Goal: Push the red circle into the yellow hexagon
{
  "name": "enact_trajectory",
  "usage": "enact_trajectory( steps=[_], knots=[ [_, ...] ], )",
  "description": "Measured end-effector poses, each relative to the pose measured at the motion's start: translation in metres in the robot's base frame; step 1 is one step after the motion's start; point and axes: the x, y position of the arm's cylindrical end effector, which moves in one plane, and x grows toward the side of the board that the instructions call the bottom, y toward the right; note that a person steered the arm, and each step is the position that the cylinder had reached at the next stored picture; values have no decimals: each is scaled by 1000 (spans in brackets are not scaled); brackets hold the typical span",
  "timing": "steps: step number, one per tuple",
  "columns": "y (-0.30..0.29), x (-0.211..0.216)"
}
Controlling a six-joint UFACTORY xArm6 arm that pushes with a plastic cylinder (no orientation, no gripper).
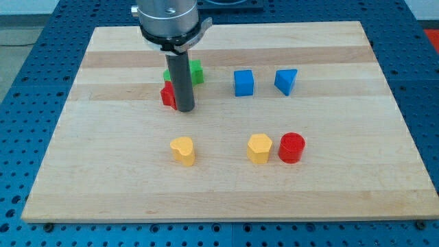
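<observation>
My tip (184, 108) upright beside red block (167, 95)

Red circle (291, 147) close to but not touching yellow hexagon (259, 149) on its right, yellow heart (183, 150) further left, blue cube (243, 83) and blue triangle (287, 81) above, my tip (184, 108) upper left.

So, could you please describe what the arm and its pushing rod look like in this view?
Only the arm's lowest part shows: a round, silver-grey metal flange with a darker collar beneath it. From it hangs a straight, smooth, dark grey cylindrical rod ending in my tip, which is flat and blunt. No cables, labels or markings are visible on it.
</observation>
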Motion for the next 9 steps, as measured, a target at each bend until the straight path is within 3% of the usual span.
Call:
enact_trajectory(
  steps=[2,3,4,5,7,8,9],
  knots=[
    [0,43],
    [-62,76],
    [-72,128],
    [1,152],
    [181,138],
    [226,108],
    [204,93]
  ],
)
